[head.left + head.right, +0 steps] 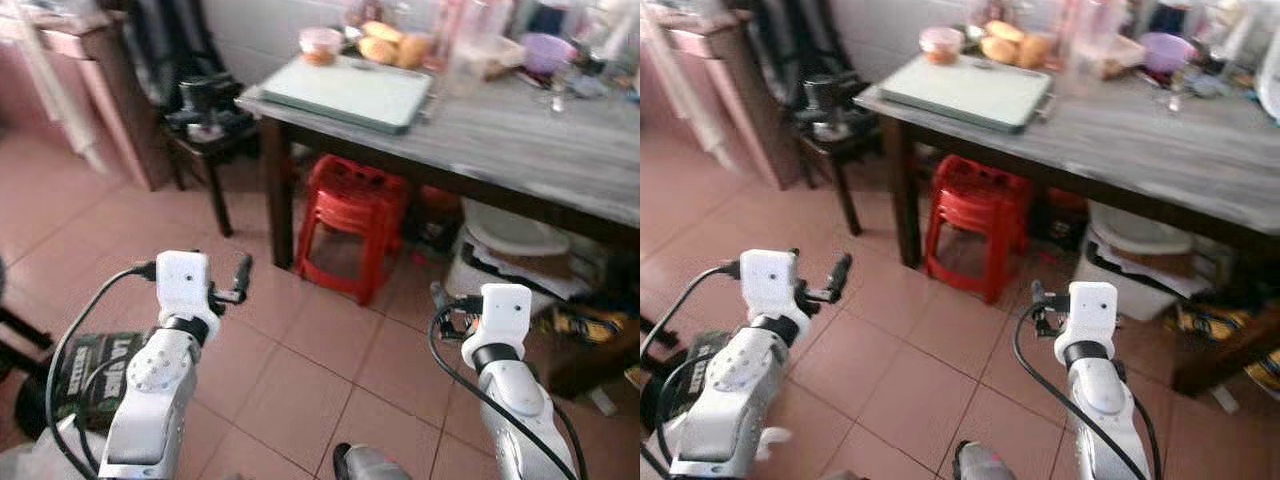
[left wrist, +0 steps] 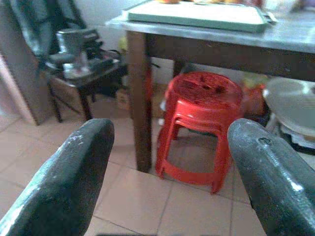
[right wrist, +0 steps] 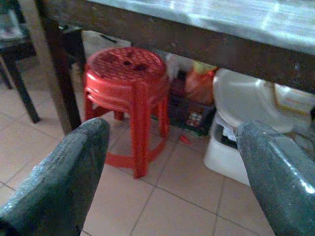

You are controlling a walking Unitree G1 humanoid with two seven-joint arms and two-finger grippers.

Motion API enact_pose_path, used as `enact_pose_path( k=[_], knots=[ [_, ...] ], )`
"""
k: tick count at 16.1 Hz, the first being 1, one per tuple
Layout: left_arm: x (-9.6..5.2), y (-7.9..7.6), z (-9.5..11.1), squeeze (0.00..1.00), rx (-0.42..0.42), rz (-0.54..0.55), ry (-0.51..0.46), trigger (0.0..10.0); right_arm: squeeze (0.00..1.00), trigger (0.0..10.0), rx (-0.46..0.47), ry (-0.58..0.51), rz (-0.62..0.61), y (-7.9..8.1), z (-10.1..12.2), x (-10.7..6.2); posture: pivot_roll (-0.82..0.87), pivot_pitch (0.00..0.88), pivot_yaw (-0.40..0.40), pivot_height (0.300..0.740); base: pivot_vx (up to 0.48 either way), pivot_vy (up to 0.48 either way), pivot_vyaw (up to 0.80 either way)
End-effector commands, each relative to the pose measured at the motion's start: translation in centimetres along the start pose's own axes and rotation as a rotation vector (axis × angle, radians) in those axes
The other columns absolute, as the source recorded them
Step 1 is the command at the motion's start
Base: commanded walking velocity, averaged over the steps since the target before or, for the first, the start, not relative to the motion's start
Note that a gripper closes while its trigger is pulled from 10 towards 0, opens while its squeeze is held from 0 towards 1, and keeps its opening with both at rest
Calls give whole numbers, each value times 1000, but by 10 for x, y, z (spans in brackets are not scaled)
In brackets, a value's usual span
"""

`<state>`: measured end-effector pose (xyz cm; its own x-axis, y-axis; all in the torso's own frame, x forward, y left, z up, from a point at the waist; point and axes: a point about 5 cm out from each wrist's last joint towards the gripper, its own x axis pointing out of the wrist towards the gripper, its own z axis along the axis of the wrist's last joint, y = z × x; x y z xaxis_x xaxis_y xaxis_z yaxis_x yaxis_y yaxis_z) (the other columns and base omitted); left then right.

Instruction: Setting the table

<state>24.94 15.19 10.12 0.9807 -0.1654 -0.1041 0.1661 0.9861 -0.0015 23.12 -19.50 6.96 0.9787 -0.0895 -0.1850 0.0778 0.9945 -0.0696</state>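
A grey-topped wooden table [image 1: 520,150] stands ahead of me. On its near corner lies a pale green tray [image 1: 348,92], with a pink bowl [image 1: 320,44] and some bread rolls [image 1: 392,46] behind it. A purple bowl [image 1: 546,50] and clear containers [image 1: 478,48] stand further along. My left gripper [image 1: 238,282] is open and empty, held over the tiled floor short of the table. My right gripper [image 1: 442,308] is open and empty too, at about the same height. Both wrist views look between their fingers [image 2: 74,172] [image 3: 69,167] at the table's underside.
Stacked red plastic stools [image 1: 352,225] sit under the table beside its leg [image 1: 280,195]. A white tub [image 1: 510,255] and clutter lie under the table to the right. A small dark side table [image 1: 205,135] with a grey object stands left of the table. A green box [image 1: 95,365] lies by my left arm.
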Motion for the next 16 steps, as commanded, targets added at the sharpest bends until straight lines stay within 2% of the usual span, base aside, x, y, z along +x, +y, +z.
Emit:
enact_pose_path(
  k=[1, 3, 10, 13, 16],
  knots=[
    [-1, -2, -5, 0, 6, -13, 18, 10000, 0, 10000, 6, -7, 2, 1, 1, 2, -17, 0, 28, 740, 0, 0, -800],
    [-1, -6, -5, 0, 5, -31, 20, 10000, 0, 10000, 7, -7, -3, 0, 1, 2, -25, 0, 25, 740, 0, 0, -800],
    [2, -5, -3, 0, 3, -26, 9, 10000, 0, 10000, 2, -6, -3, -2, 1, 1, -28, 0, 23, 740, 0, 0, -800],
    [3, -2, -3, 0, -23, 2, 1, 10000, 0, 10000, 2, -6, -3, -2, 1, 1, -29, 0, 25, 740, 0, 0, -800],
    [3, 0, -3, 0, -11, 33, 2, 10000, 0, 10000, 1, -5, -3, -2, 1, 2, -28, 0, 23, 740, 0, 0, -800]
  ],
)
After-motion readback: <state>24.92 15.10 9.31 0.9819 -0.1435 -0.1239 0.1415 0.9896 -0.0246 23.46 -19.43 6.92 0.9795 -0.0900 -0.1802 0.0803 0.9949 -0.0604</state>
